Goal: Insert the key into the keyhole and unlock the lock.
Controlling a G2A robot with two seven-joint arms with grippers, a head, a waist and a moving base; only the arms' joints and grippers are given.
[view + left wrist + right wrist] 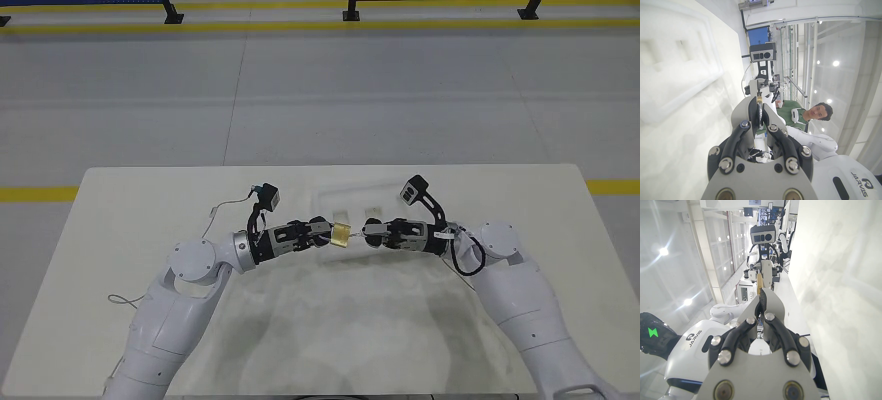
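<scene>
the lock (341,236) hangs above the tabletop (120,230), between your two arms. the left end effector (759,106) is clamped narrow on its shackle end, with the brass body pointing at the other arm. it's likely dense, rigid, slick metal, so grip it firmly against twisting. the right end effector (761,295), just beside the lock's free face, is pinched on the thin key (357,234). that small stiff blade is best held by its bow. both forearms lie level, with their tips facing each other at the lock. a foam tray (350,192) sits behind the lock.
</scene>
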